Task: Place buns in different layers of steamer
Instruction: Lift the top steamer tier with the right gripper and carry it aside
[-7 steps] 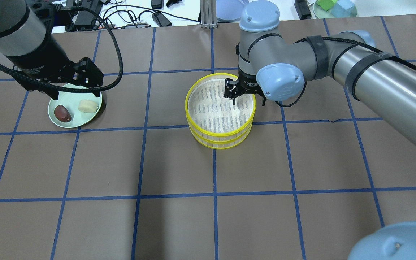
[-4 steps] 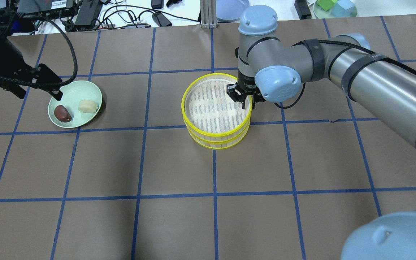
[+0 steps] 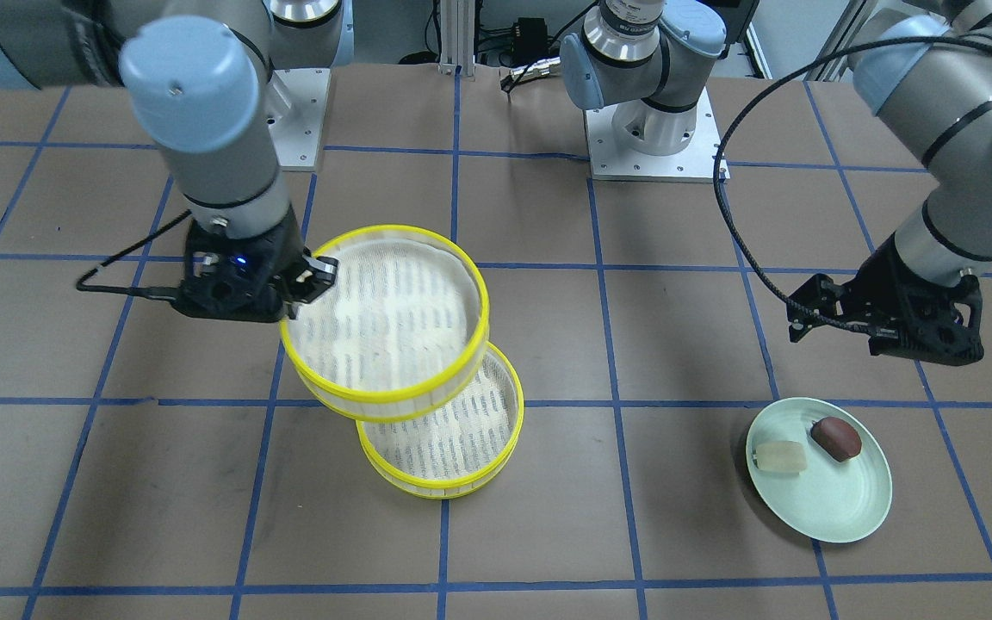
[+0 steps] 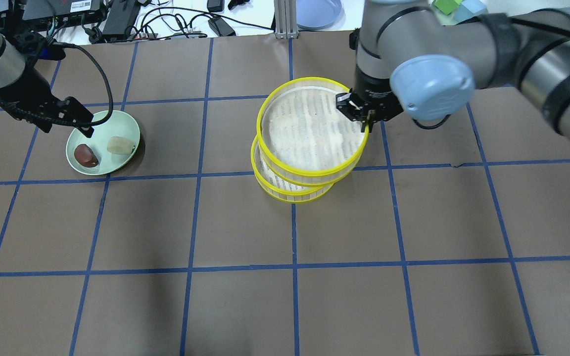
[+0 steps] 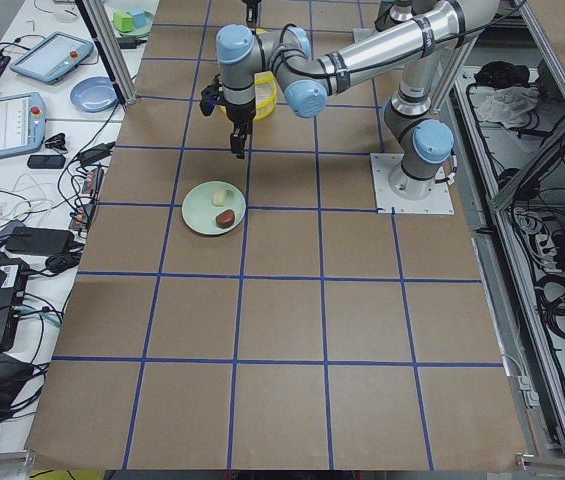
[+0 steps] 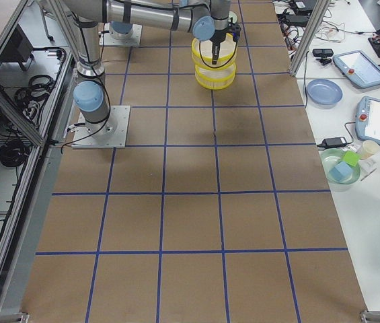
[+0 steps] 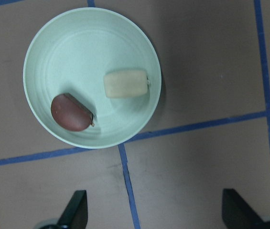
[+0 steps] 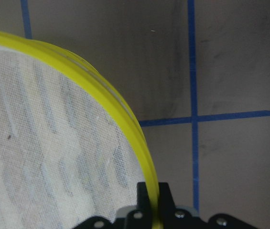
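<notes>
With your right gripper (image 4: pixel 362 120) clamped on the raised yellow-rimmed mesh steamer tray (image 3: pixel 380 398) and your left gripper (image 7: pixel 156 215) wide apart, carry it level and set it flat toward the table's (image 4: pixel 285 296) right edge.

A pale green plate (image 4: pixel 117 123) sits on the brown table (image 4: pixel 245 222), which is marked into squares with blue tape (image 4: pixel 295 267). Beyond its far edge lie black cables (image 4: pixel 176 22), a blue plate (image 4: pixel 317 12) and a bowl (image 6: pixel 325 161) of coloured blocks (image 6: pixel 342 172).
</notes>
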You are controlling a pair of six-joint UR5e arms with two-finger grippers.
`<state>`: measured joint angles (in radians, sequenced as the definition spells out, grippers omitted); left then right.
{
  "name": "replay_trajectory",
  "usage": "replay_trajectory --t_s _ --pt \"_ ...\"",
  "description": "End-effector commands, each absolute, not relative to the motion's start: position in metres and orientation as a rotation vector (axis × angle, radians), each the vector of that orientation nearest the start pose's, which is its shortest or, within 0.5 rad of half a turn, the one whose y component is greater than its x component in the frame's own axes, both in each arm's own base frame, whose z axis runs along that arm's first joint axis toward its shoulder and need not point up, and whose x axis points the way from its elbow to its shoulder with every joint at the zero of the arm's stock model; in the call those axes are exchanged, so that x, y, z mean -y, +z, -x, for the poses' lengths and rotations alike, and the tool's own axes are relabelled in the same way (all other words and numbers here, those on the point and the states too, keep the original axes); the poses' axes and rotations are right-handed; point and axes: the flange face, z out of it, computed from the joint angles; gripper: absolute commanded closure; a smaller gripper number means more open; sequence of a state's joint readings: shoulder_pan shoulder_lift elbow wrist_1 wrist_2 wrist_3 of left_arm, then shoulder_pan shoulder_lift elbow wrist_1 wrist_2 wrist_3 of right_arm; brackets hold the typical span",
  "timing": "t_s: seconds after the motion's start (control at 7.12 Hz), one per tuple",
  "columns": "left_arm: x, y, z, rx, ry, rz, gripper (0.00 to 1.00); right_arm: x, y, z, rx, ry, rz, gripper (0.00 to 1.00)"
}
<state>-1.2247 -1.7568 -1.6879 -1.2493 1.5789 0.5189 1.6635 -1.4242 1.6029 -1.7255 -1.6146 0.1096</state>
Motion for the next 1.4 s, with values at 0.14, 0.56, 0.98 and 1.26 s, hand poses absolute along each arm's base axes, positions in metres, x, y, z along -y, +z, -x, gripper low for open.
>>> replay_trajectory --t_s 0.14,0.56,0.98,1.26 --pt "0.612 0.291 -0.080 -3.093 -0.092 -0.268 0.00 0.529 0.441 0.047 -3.223 0.147 0.200 1.00" --pt "0.636 0.250 -0.084 -3.109 -0.194 -0.269 0.00 0.524 0.437 0.079 -3.213 0.166 0.173 1.00" --pt "0.645 0.212 -0.087 -3.124 -0.154 -0.264 0.00 0.522 0.437 0.078 -3.211 0.165 0.178 1.00" --pt "0.644 0.199 -0.087 -3.138 -0.114 -0.272 0.00 0.519 0.441 0.071 -3.175 0.140 0.167 1.00"
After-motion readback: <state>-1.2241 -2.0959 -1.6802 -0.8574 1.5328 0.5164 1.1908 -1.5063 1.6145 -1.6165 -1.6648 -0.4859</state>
